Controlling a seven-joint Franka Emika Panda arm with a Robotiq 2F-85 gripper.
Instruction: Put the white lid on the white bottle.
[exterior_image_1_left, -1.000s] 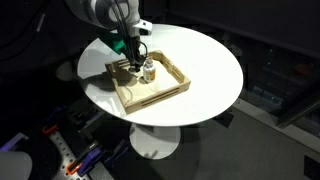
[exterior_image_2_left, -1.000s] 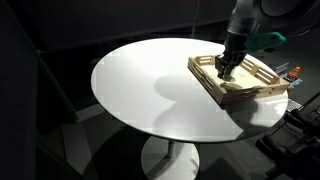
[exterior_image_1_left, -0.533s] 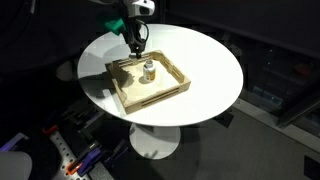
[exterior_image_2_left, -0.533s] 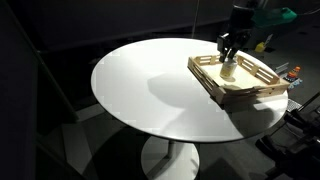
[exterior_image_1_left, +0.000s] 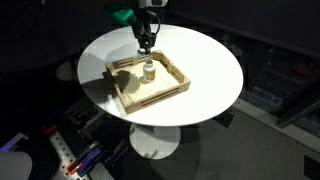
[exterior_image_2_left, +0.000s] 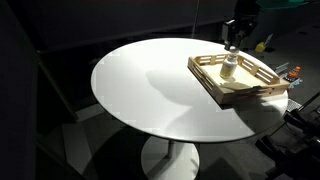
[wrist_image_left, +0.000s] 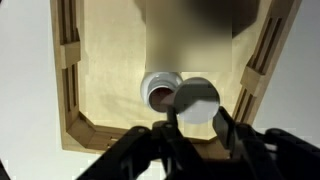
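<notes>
The dark end effector (wrist_image_left: 197, 120) is pinching the tiny round white lid (wrist_image_left: 197, 98) between its fingertips, hanging above the shallow wooden tray (exterior_image_1_left: 135, 92) on the round white bench (exterior_image_1_left: 210, 60). Below it, slightly off to one side, the small white bottle with an orange-brown band (exterior_image_1_left: 149, 70) is standing upright in the tray, its mouth uncovered.

You're working in what looks like a lab or robotics test room. A round white pedestal table (exterior_image_1_left: 205, 75) stands alone in a darkened space, dark panels or curtains (exterior_image_2_left: 60, 40) close it in, and cables and gear (exterior_image_1_left: 72, 155) clutter the floor beside its base.
</notes>
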